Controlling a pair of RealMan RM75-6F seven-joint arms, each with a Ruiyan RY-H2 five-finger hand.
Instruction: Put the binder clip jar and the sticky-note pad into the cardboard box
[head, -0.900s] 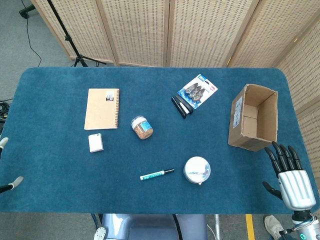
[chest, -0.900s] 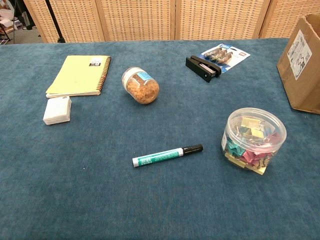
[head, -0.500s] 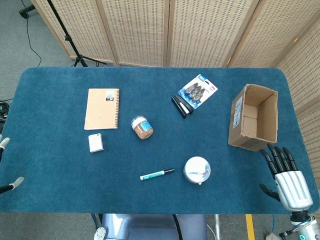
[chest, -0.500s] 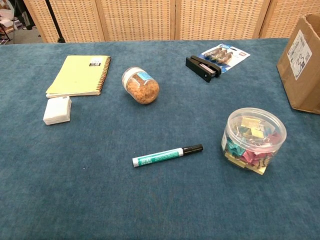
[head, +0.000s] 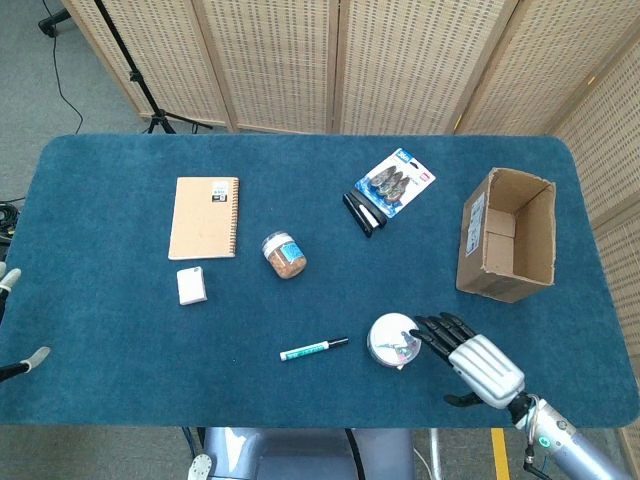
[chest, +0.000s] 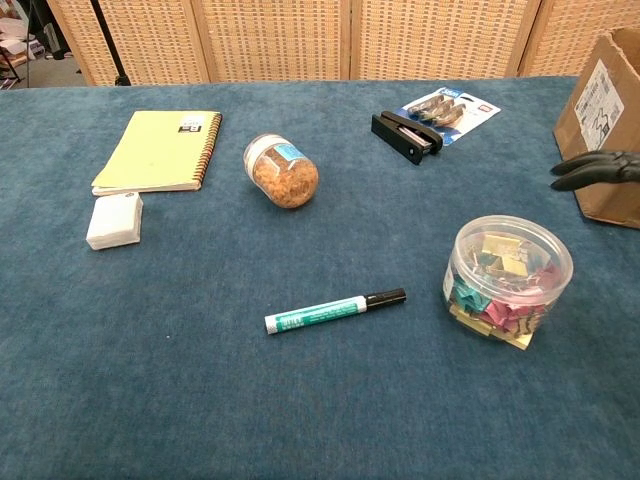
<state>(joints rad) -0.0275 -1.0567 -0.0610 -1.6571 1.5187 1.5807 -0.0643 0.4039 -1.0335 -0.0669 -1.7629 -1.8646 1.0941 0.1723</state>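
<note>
Since the earlier frames the right hand (head: 470, 358) has travelled from the table's near right edge, below the cardboard box (head: 507, 236), leftward to a position just beside the binder clip jar (head: 394, 340). Its dark fingers (head: 436, 328) are spread apart and extended toward the jar's right side; whether the fingertips touch the jar cannot be determined from the head view. It holds nothing. In the chest view only the dark fingertips (chest: 592, 170) enter from the right edge, above and to the right of the jar (chest: 507, 281) and in front of the box (chest: 603, 125). The jar stands upright on the blue table (head: 120, 320), lid on, with coloured clips visible through its clear wall. The sticky-note pad (head: 191, 285), a white block, lies well apart on the left half of the table, just below the spiral notebook (head: 204, 217). The box stands upright at the right, with its opening facing up in the head view. Of the left hand (head: 22, 362) only pale fingertips show at the left edge of the head view, spread apart with nothing between them. Other items: a jar of brown contents (head: 284, 255) on its side, a green marker (head: 313, 348), a black stapler (head: 362, 213) and a blister pack (head: 395, 182).
</note>
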